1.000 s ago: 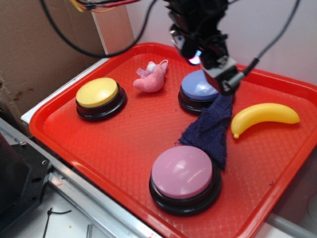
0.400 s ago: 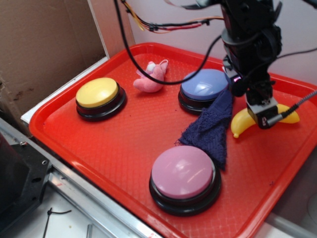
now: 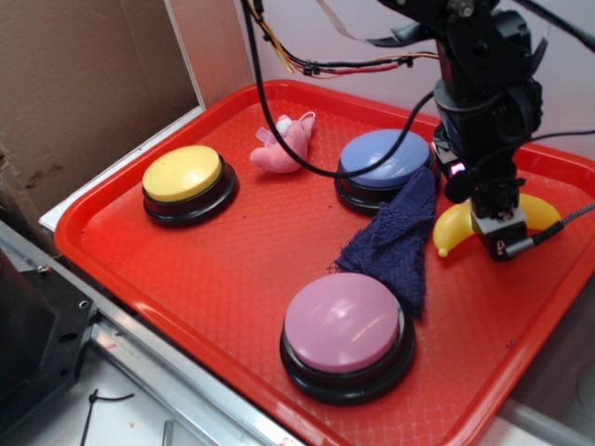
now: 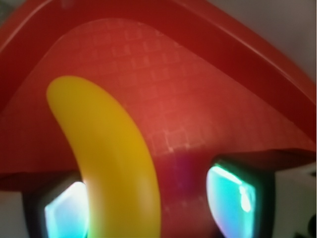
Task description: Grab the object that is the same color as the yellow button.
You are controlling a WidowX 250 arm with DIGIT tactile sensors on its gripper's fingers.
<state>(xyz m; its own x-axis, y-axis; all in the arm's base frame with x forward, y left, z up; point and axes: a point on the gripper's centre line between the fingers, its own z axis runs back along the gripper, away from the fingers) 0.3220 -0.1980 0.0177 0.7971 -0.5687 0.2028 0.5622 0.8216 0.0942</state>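
Tray (image 3: 232, 279), red, textured floor, near rim along the bottom of the exterior view, right corner cut by the frame edge. Nearest on it: pink button (image 3: 344, 325) on a black base, fully visible. Just behind, touching or nearly touching its far right side: dark blue cloth (image 3: 395, 242), crumpled, draped upward, its upper end overlapping the near right edge of the blue button (image 3: 381, 160); how much of that button's base lies under it, not discernible. Left, well apart from the rest: yellow button (image 3: 182, 174), domed top on black base, unobstructed. Beyond, near the far rim: small pink plush toy (image 3: 286, 144), shape hard to read. Right side of tray: banana (image 3: 453, 226), yellow and glossy, lying on the tray floor just beside the cloth; only its two ends visible in the exterior view, the middle hidden behind the gripper (image 3: 500, 232), which sits low over it. Arm body and cables block the tray's far right rim. Wrist view: banana (image 4: 111, 158) blurred, curving from upper left down between the two fingers, overlapping the left fingertip (image 4: 62, 213); right fingertip (image 4: 233, 196) clear of it, bare tray floor in between. Jaws apart, straddling the banana; contact with the left pad cannot be confirmed.
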